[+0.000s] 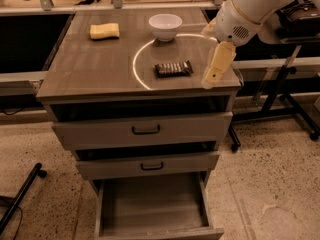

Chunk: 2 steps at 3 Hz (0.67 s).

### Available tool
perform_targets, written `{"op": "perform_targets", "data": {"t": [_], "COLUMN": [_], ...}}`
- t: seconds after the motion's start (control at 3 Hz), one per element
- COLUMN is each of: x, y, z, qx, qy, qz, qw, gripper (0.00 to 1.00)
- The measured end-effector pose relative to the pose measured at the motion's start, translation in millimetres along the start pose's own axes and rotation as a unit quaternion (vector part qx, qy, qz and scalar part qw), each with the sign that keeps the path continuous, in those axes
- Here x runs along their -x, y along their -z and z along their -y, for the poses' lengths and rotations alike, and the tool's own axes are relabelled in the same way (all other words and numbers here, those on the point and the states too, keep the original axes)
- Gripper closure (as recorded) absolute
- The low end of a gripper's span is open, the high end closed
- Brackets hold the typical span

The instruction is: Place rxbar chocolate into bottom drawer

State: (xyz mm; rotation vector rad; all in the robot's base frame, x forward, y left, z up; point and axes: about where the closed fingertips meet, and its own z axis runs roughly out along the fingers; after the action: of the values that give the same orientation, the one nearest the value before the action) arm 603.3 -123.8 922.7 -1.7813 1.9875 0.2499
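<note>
The rxbar chocolate, a dark flat bar, lies on the cabinet top right of its middle, just inside a bright ring of light. My gripper, cream-coloured, hangs down from the white arm over the top's right edge, a short way right of the bar and apart from it. It holds nothing that I can see. The bottom drawer is pulled out below the two upper drawers, and its plain floor shows bare.
A yellow sponge lies at the back left of the top and a white bowl stands behind the bar. A black stand is on the floor at the right, a black leg at the lower left.
</note>
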Motion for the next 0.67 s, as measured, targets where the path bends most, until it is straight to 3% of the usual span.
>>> {"op": "perform_targets", "data": {"t": [0.67], "x": [8], "y": [-44], "z": [38], "qx": [0.006], "qy": [-0.015], "qz": [0.029], "qw": [0.9994], "gripper": [0.0]}}
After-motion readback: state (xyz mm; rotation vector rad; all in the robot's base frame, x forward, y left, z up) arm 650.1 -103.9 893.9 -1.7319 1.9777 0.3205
